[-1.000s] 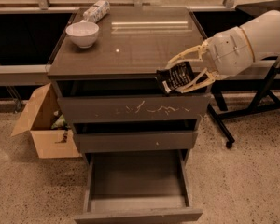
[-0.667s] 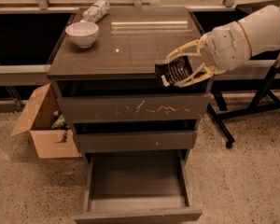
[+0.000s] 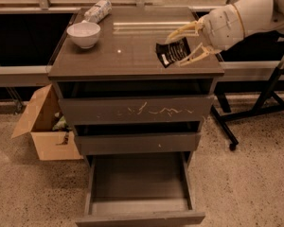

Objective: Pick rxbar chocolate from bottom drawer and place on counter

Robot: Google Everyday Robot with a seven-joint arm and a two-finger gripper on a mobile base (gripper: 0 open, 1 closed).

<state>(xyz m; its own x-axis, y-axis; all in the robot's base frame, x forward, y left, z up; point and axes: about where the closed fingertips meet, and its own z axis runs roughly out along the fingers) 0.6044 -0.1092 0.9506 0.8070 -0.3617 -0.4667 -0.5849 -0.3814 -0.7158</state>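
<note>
The rxbar chocolate (image 3: 172, 53) is a small black wrapper with pale lettering. My gripper (image 3: 174, 52) is shut on it and holds it over the right part of the counter (image 3: 128, 53), clearly above the surface. The white arm reaches in from the upper right. The bottom drawer (image 3: 138, 179) stands pulled open below, and its grey inside shows nothing in it.
A white bowl (image 3: 84, 33) and a whitish patterned packet (image 3: 97, 10) sit at the counter's back left. The top drawer front (image 3: 137, 110) has white scratches. An open cardboard box (image 3: 41, 125) stands on the floor at the left. A black stand (image 3: 256, 111) stands at the right.
My gripper has carried the rxbar chocolate up and back, from in front of the counter's right front edge to over the counter top.
</note>
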